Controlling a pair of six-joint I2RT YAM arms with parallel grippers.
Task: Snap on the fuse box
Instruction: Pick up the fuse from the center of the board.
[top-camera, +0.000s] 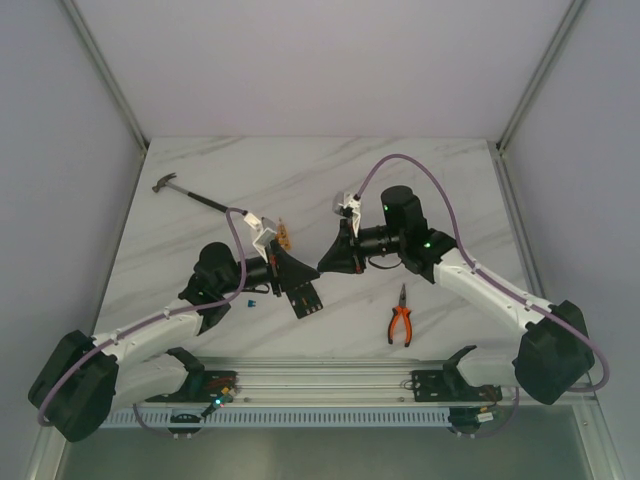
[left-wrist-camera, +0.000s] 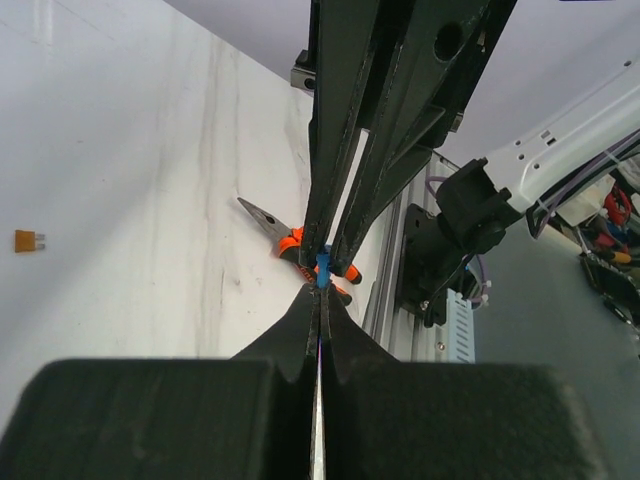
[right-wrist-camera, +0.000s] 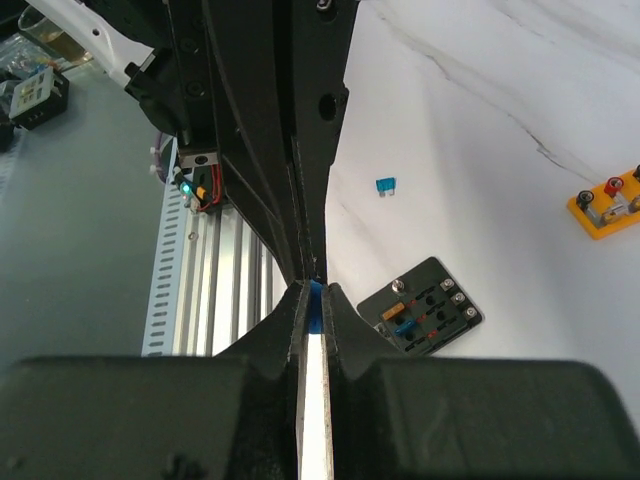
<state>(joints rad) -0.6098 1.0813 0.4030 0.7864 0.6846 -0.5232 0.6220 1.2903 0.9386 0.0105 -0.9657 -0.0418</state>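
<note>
The fuse box (top-camera: 305, 298) is a small black square box lying flat on the marble table, below my left fingers. In the right wrist view the fuse box (right-wrist-camera: 425, 308) shows blue, orange and red fuses in its slots. My left gripper (top-camera: 312, 270) and right gripper (top-camera: 324, 264) meet tip to tip above the table. A small blue fuse (right-wrist-camera: 315, 295) sits between the right gripper's (right-wrist-camera: 314, 290) fingertips. In the left wrist view the same blue fuse (left-wrist-camera: 322, 270) sits at the tip of the left gripper (left-wrist-camera: 322, 292), whose jaws are almost fully shut.
Orange-handled pliers (top-camera: 401, 325) lie right of the fuse box. A hammer (top-camera: 185, 190) lies at the far left. An orange block (top-camera: 285, 237) sits behind the left gripper. A loose blue fuse (top-camera: 252, 303) and an orange fuse (left-wrist-camera: 27, 240) lie on the table. An aluminium rail (top-camera: 330, 385) runs along the near edge.
</note>
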